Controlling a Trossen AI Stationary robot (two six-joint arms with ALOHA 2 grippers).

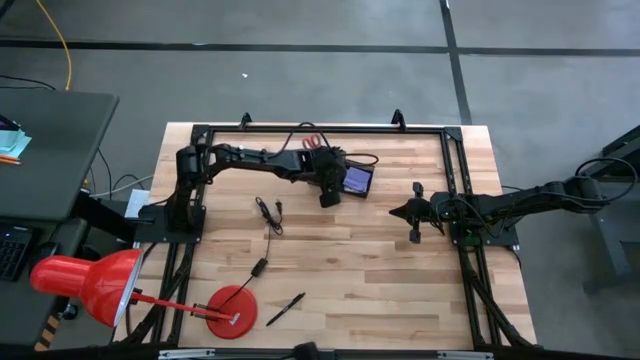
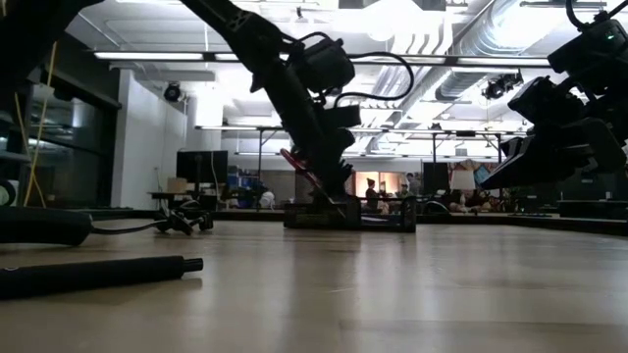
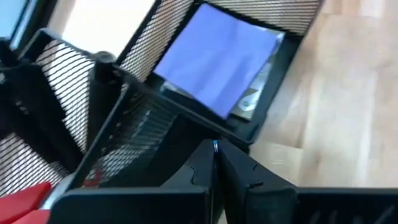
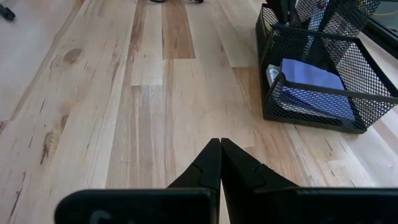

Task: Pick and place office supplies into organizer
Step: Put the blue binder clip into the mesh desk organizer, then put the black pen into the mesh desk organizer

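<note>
Risk sits at the organizer (image 1: 345,180) (far centre of tabletop (image 1: 400,270)): left gripper (image 1: 330,196), closed and empty, hovers above its mesh and may knock it; right gripper (image 1: 400,211) waits closed.

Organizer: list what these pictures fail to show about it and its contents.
- High view: the left gripper and arm cover the organizer's cup section.
- Left wrist view: the white packet lies mostly under the purple sticky-note pad; its print is blurred.
- Low view: the organizer's inside is hidden by its own wall and backlight.
- Right wrist view: the picture's edge cuts off the cup's top.
</note>
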